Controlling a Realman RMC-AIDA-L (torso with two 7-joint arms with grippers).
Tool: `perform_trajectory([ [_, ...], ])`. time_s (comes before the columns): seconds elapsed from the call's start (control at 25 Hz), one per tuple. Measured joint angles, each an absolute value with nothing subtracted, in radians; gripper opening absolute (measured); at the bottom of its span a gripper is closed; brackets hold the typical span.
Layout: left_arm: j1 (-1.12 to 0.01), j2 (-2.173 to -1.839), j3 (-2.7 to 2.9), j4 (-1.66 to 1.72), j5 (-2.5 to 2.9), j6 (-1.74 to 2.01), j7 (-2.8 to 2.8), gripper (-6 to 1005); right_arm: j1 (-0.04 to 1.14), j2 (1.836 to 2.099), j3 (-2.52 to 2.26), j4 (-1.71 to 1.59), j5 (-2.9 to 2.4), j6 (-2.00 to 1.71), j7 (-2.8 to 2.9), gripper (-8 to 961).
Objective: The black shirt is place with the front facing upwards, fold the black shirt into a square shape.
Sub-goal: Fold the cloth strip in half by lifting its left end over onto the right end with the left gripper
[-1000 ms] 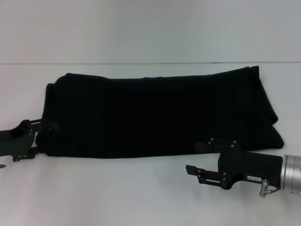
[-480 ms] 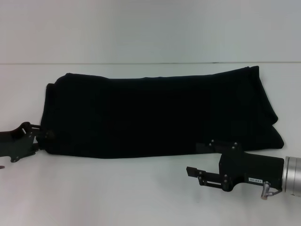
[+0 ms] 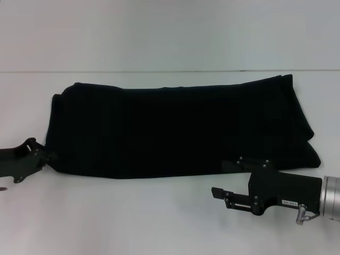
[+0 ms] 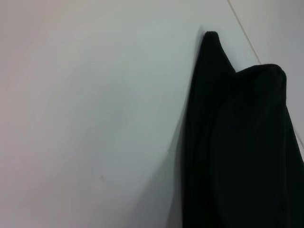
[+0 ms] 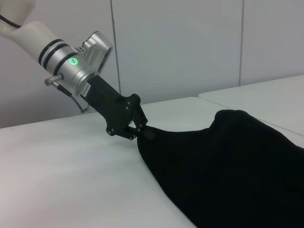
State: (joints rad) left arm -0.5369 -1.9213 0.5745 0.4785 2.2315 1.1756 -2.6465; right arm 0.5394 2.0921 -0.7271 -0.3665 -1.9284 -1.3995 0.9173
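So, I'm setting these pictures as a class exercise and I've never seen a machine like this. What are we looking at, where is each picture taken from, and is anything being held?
This is a robot with two arms, each ending in a black end effector. The wide picture comes from a camera on its head, looking down at a white table. The other two come from cameras on its wrists.

On the table lies the black shirt, already folded into a long band; no lettering shows.

The left end effector is at the shirt's left end. The right wrist picture shows it from across the table, fingers closed on the cloth edge, so it is holding the shirt. The left wrist picture shows only shirt and table.

The right end effector sits at the shirt's near edge with open fingers, one hovering over the cloth.
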Motion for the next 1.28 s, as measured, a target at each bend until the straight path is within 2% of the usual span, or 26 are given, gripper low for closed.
perform_trajectory([
  [0.04, -0.537, -1.922, 0.573, 0.479, 2.231, 1.176, -2.646, 24, 0.539, 2.092, -0.727, -0.367, -1.929, -1.400, 0.917, 712],
  [0.36, -0.506, -1.917, 0.484, 0.498, 2.222, 1.176, -2.619, 20, 0.536, 2.089, -0.683, -0.365, -1.926, -1.399, 0.917, 711],
  [0.56, -0.469, -1.885, 0.413, 0.534, 2.225, 1.165, -2.614, 20, 0.529, 2.088, -0.649, -0.368, -1.926, -1.394, 0.919, 711],
  [0.76, -0.434, -1.837, 0.341, 0.557, 2.229, 1.149, -2.615, 20, 0.522, 2.086, -0.606, -0.368, -1.925, -1.385, 0.919, 711],
  [0.84, -0.430, -1.829, 0.324, 0.563, 2.228, 1.154, -2.614, 20, 0.518, 2.086, -0.594, -0.369, -1.925, -1.380, 0.919, 711],
  [1.08, -0.456, -1.829, 0.319, 0.579, 2.189, 1.204, -2.608, 20, 0.512, 2.086, -0.556, -0.366, -1.925, -1.358, 0.919, 711],
  [1.28, -0.547, -1.855, 0.326, 0.636, 2.127, 1.280, -2.605, 21, 0.501, 2.086, -0.519, -0.363, -1.925, -1.333, 0.919, 711],
])
